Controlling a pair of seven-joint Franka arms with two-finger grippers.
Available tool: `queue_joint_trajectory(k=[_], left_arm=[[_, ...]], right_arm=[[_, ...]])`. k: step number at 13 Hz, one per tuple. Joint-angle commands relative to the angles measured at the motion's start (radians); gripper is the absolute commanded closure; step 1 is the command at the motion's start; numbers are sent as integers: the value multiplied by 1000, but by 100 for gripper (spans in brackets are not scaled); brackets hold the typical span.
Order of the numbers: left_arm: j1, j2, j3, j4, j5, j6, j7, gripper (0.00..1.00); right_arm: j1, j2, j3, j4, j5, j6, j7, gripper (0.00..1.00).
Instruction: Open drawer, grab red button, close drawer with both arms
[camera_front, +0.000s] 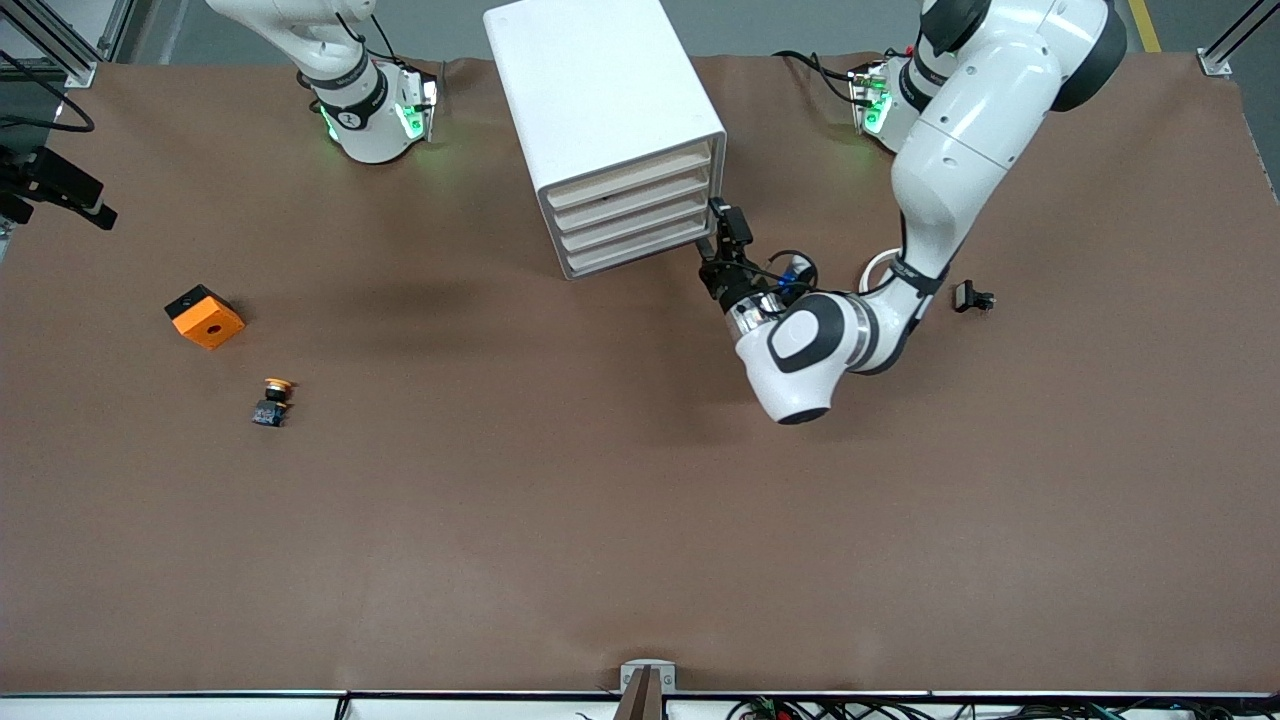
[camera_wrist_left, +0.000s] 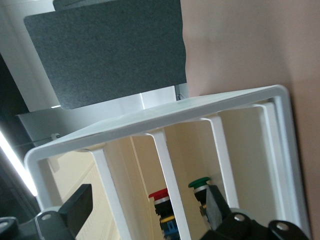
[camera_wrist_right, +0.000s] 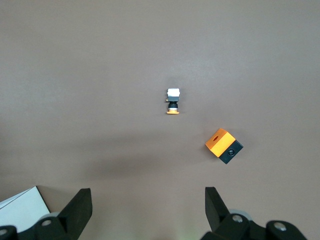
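Note:
The white cabinet (camera_front: 600, 110) stands at the robots' side of the table, and its stacked compartments are open at the front. My left gripper (camera_front: 722, 240) is open at the cabinet's front, at the corner toward the left arm's end. In the left wrist view the gripper (camera_wrist_left: 147, 212) faces the cabinet's white frame (camera_wrist_left: 165, 120). The red-capped button (camera_wrist_left: 160, 196) shows inside, between the dividers, beside a green-capped one (camera_wrist_left: 200, 182). My right gripper (camera_wrist_right: 147, 210) is open and empty, high over the table; it shows at the left edge of the front view.
An orange cube with a hole (camera_front: 205, 316) and an orange-capped button (camera_front: 272, 400) lie toward the right arm's end; both also show in the right wrist view, the cube (camera_wrist_right: 223, 146) and the button (camera_wrist_right: 173, 101). A white ring (camera_front: 880, 270) and a small black part (camera_front: 972, 297) lie by the left arm.

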Motion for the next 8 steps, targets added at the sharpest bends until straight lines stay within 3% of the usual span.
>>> queue_joint_trajectory(k=[1, 8], left_arm=[[-34, 1, 3, -6, -22, 13, -23, 0], [-70, 6, 3, -44, -22, 25, -60, 0]], right_arm=[[-8, -20, 4, -14, 9, -2, 4, 0], [-7, -20, 6, -8, 7, -3, 4, 0]])
